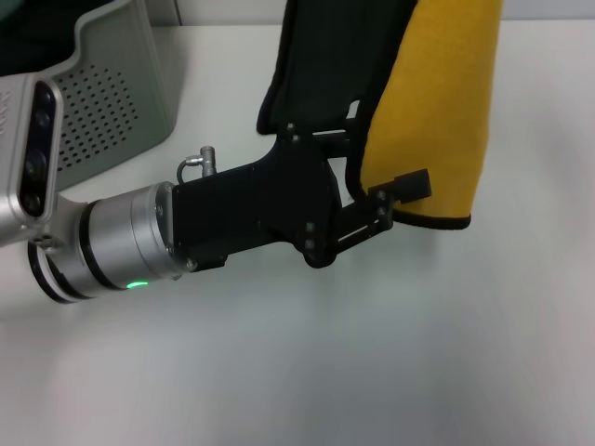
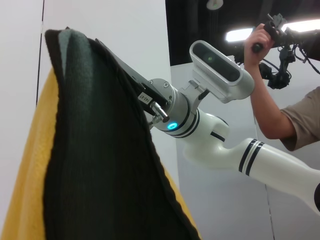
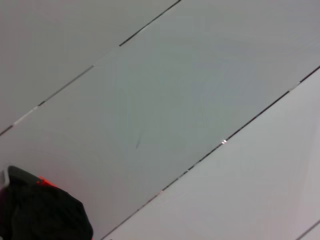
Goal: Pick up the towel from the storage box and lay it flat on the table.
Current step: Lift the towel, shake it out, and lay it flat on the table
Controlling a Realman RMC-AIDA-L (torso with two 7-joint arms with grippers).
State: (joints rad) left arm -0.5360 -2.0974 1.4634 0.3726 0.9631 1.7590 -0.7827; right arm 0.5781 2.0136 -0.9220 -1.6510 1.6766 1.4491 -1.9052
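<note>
The left pincer (image 1: 395, 200) is part open at the towel (image 1: 432, 111), and it has the lower edge of the cloth between its black fingers (image 1: 409, 184). The towel hangs above the tabletop (image 1: 372, 353), folded over, with its mustard-yellow face toward the right and its dark face toward the left; thin black trim runs along the lower edge. In the left wrist view the towel (image 2: 95, 165) fills the near side. The storage box (image 1: 112, 84) stands at the far left of the tabletop, well apart from the towel. The right pincer is visible in the left wrist view, shut on the upper edge of the towel.
</note>
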